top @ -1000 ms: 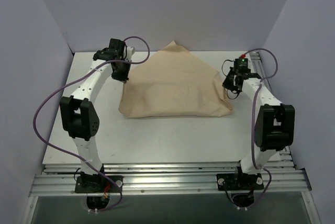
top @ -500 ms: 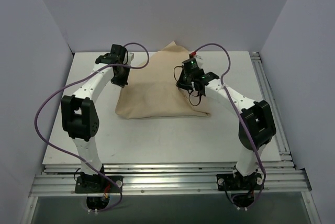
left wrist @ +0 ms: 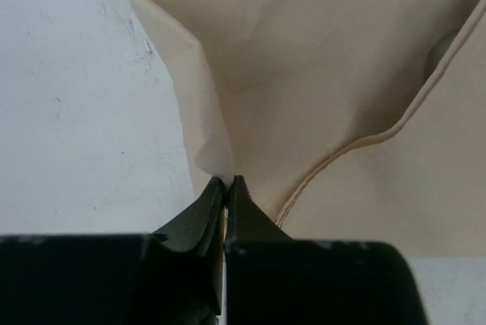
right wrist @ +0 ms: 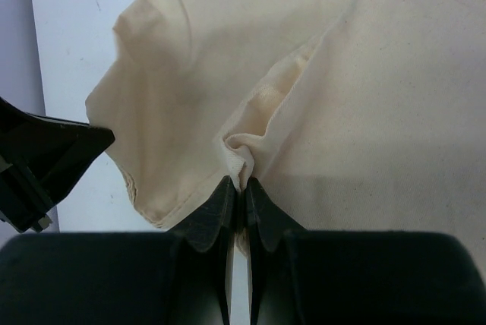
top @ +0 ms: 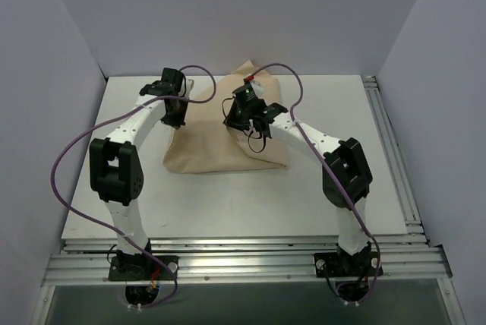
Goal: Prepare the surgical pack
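Observation:
The tan-beige cloth [top: 228,139] of the surgical pack lies folded on the white table, its right side drawn over toward the left. My left gripper [top: 178,116] is shut on the cloth's left edge; the wrist view shows the fabric [left wrist: 304,97] pinched at my fingertips [left wrist: 226,182]. My right gripper [top: 237,121] is shut on a bunched fold of the cloth [right wrist: 250,150] over the bundle's middle, fingertips [right wrist: 241,185] closed on it. The left gripper's black body [right wrist: 38,158] shows at the left of the right wrist view. Steel tray, forceps, gauze and green packets are hidden.
The white table [top: 228,203] extends in front of and to the right of the cloth. Purple cables [top: 64,150] loop from both arms. Grey walls enclose the back and sides. A metal rail [top: 243,264] runs along the near edge.
My right gripper has moved left across the bundle, dragging the cloth's right corner over the middle. The cloth now looks narrower. My left gripper has stayed at the left edge.

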Robot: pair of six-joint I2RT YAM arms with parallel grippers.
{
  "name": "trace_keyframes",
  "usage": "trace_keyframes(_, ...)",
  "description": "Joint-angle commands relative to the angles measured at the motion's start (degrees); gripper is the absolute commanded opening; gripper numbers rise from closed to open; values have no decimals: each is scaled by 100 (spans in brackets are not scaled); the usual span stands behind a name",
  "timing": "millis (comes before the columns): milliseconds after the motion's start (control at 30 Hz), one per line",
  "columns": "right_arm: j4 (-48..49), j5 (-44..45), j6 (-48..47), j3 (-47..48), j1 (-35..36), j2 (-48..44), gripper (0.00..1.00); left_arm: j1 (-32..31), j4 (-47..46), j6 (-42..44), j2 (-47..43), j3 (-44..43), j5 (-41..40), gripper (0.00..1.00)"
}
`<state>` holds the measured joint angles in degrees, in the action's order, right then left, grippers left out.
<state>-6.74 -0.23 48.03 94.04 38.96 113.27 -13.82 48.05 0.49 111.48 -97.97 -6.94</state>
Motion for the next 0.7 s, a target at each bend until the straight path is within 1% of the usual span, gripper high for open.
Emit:
trace_keyframes(0,243,-276,312,422,94,143,0,-15,-235,12,-258,-99,-36,2)
trace_keyframes(67,427,-355,435,457,85,125,0,-24,-235,12,-285,-117,-36,2)
trace_keyframes(200,463,-609,584,782,138,335,0,-15,-217,12,-276,-196,-18,2)
trace_keyframes(333,621,-689,690,651,173,599,0,-24,-191,12,-232,-266,0,2)
trace_keyframes(433,1164,-847,786,466,147,994,0,-15,-165,12,-223,-327,0,2)
trace_keyframes(500,1315,-1075,917,510,147,1328,0,-15,-165,12,-206,-336,43,2)
trace_keyframes(567,1824,-1260,1059,563,173,1495,0,-24,-165,12,-197,-345,52,2)
trace_keyframes(600,1869,-1243,1042,615,191,1531,0,-24,-156,12,-188,-345,52,2)
trace_keyframes(667,1660,-1120,858,861,226,1645,0,-33,-121,12,-171,-380,52,2)
